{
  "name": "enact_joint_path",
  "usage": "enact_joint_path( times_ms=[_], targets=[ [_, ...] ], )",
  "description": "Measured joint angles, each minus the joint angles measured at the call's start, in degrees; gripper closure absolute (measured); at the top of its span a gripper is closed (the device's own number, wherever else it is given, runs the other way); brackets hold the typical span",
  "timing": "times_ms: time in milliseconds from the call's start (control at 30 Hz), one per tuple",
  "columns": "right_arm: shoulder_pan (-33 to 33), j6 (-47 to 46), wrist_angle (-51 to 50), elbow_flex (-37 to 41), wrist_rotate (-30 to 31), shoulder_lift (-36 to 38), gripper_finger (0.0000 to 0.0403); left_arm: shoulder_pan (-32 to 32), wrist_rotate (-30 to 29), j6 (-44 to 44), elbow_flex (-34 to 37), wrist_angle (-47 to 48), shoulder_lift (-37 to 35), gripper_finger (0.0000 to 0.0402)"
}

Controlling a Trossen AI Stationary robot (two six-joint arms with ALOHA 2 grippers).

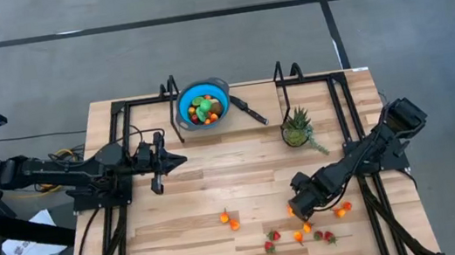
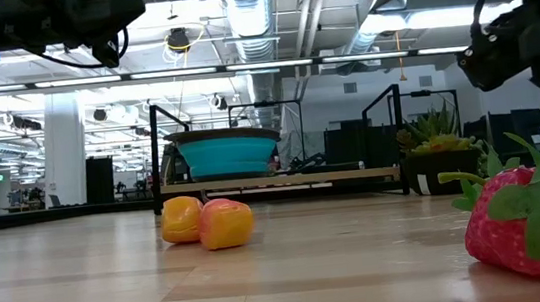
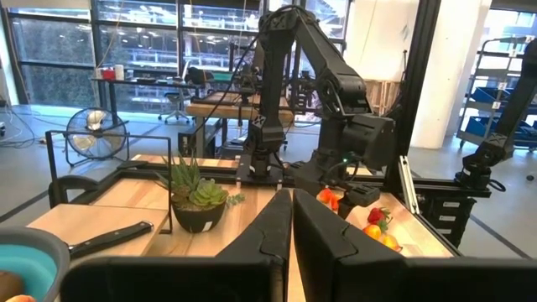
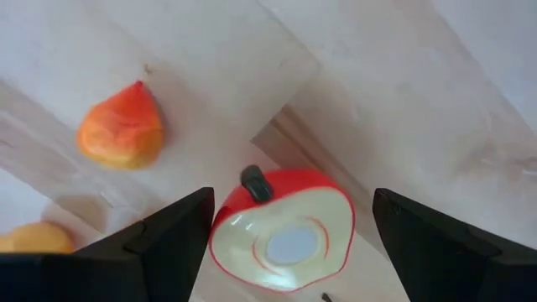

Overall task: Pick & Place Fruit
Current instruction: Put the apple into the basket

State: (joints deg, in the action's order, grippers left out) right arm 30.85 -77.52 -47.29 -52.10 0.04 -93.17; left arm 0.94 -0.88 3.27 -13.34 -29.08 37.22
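Note:
Small toy fruits lie loose on the near right of the wooden table: two orange pieces, strawberries and more orange ones. My right gripper points down over a cut red fruit half, which lies cut face up on the table. The gripper is open, one finger on either side of the half and apart from it. An orange fruit lies beside it. My left gripper waits at the left, level and shut.
A blue bowl with a black handle holds several fruits at the far middle. A knife lies to its right. A potted spiky plant stands beyond my right gripper. Black frames line the table's left, right and far sides.

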Motion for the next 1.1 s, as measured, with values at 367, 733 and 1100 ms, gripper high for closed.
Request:
enact_joint_path(
  times_ms=[367,733,1100],
  targets=[
    [-0.65,-0.41,0.20,-0.02,-0.07,0.02,0.0083,-0.01,0.00,0.00,0.00,-0.10,-0.01,0.0393],
    [-0.54,-0.57,0.15,-0.02,-0.18,0.04,0.0083,-0.01,0.00,0.00,0.00,-0.09,-0.01,0.0393],
    [0.75,-1.59,0.00,-0.02,-0.20,0.07,0.0083,-0.01,0.02,0.00,0.00,-0.09,-0.01,0.0393]
  ],
)
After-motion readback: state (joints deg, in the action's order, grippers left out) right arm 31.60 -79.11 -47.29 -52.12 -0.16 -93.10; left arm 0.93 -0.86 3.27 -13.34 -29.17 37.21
